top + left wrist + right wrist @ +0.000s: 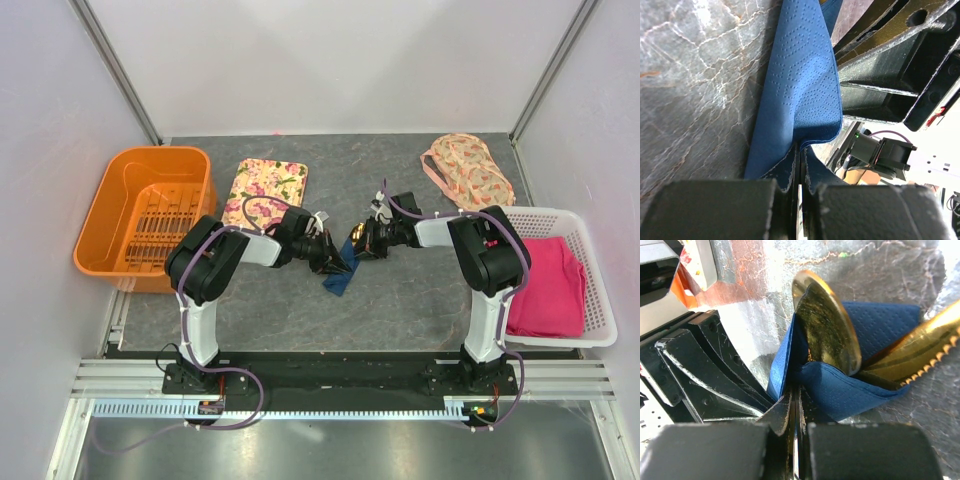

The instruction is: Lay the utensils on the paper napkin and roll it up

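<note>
Top external: napkin [338, 281] on grey marbled tabletop [400, 300], white walls [330, 60].

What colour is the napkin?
The napkin is dark blue, best seen in the left wrist view.

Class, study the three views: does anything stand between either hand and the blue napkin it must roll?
Nothing visible does. The left hand is shut on a fold of the napkin, and the right hand is shut on another fold, with the gold spoon and a serrated knife sitting inside the wrap.

Gold utensils [830, 325] inside folded-up navy napkin [840, 390]
</note>
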You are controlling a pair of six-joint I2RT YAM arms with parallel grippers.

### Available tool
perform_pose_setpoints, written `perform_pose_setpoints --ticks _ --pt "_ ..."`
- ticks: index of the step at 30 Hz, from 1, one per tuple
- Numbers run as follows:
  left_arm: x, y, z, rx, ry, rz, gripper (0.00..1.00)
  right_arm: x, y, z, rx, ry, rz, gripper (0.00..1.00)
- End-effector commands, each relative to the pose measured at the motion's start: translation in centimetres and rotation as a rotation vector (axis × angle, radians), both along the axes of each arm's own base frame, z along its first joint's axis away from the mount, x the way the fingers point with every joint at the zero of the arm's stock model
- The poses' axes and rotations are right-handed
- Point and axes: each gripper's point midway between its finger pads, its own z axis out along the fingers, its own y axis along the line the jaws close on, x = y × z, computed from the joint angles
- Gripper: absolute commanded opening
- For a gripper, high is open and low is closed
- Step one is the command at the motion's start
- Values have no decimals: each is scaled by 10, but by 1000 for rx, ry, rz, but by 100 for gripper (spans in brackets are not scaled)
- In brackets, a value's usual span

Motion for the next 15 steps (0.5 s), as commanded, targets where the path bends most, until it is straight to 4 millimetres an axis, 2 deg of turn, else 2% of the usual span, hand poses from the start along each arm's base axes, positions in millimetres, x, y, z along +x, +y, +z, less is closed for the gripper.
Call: perform_pose_setpoints --ticks 1,4,8,10,15 --pt "-4 17 -22 90 25 7 2 3 -11 -7 -95 -30 -8 0" --pt "-3 20 -24 102 29 15 2 14 -6 17 -50 -77 -7 0" --pt "-2 20 -26 107 32 17 2 30 -9 48 13 -122 -42 2" --pt "-1 20 -26 107 30 16 2 33 -12 55 22 -132 -53 2" --pt "-1 18 -24 99 22 10 2 32 -13 45 15 -123 -60 2"
